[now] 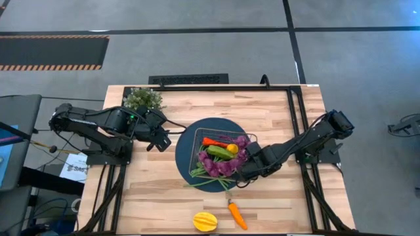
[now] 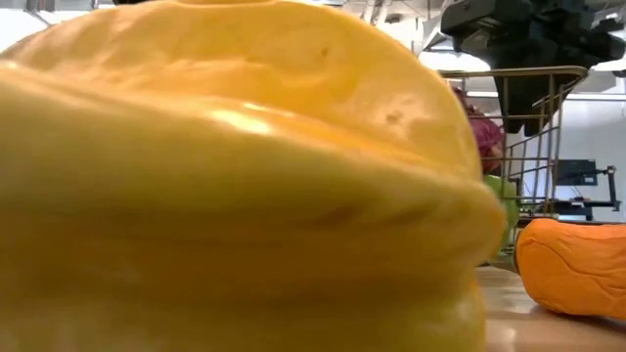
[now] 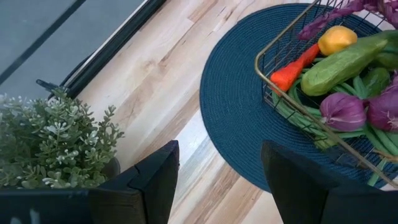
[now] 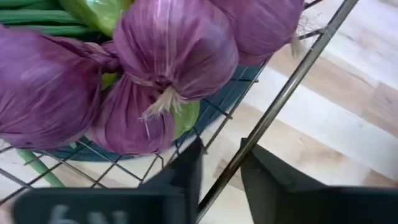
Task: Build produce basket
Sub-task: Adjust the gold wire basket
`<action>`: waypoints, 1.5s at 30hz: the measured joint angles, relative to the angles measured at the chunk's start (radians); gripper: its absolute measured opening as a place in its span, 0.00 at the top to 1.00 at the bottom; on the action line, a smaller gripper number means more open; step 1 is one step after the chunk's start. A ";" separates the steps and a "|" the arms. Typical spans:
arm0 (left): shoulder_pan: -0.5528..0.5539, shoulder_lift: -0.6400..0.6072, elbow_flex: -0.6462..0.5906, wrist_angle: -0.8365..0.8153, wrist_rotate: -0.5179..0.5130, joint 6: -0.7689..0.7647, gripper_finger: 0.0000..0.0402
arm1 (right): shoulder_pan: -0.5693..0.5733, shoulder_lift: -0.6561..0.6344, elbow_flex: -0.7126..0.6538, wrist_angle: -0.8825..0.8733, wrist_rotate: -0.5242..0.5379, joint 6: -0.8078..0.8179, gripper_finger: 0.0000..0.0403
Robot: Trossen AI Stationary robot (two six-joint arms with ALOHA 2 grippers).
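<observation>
Yellow ribbed fruit (image 1: 205, 221) and a carrot (image 1: 237, 215) wait at the table's (image 1: 295, 196) near edge, not yet packed. Most produce fills the basket (image 1: 197, 152) on the central mat (image 1: 186, 141). Seemingly, the right gripper (image 4: 219, 163) pinches the basket rim; the left gripper (image 3: 219, 180) gapes, empty.

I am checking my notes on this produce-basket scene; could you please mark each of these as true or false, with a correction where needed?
1. The basket sits on the dark blue round mat. True.
2. The yellow ribbed fruit is inside the basket. False: it lies on the table near the front edge, beside an orange carrot.
3. The right gripper straddles the basket's wire rim. True.
4. The left gripper holds a cucumber. False: it is open and empty, beside the potted plant.
5. The purple string lies in the basket. True.
</observation>
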 joint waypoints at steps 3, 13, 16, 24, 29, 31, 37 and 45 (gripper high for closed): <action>0.000 0.000 0.000 0.000 0.001 -0.004 0.47 | -0.013 0.000 0.000 0.013 0.004 -0.030 0.78; 0.000 0.000 0.000 0.000 0.001 -0.006 0.47 | -0.071 0.000 0.012 0.048 0.005 -0.185 0.95; 0.000 0.000 0.000 0.000 0.001 -0.007 0.47 | -0.102 0.001 0.012 0.069 0.031 -0.213 0.92; 0.000 0.000 0.000 0.000 0.002 -0.009 0.47 | -0.195 0.001 0.012 0.143 0.035 -0.373 0.98; 0.000 0.000 0.000 0.000 0.003 -0.010 0.47 | -0.250 0.001 0.012 0.167 0.050 -0.442 0.95; 0.000 0.000 0.000 0.000 0.003 -0.010 0.47 | -0.271 0.001 0.012 0.165 0.051 -0.461 0.94; 0.000 0.000 0.000 0.000 0.005 -0.009 0.47 | -0.305 0.001 0.012 0.163 0.057 -0.519 0.97; 0.000 0.000 0.000 0.000 0.010 -0.007 0.47 | -0.297 0.000 0.012 0.165 0.058 -0.561 0.88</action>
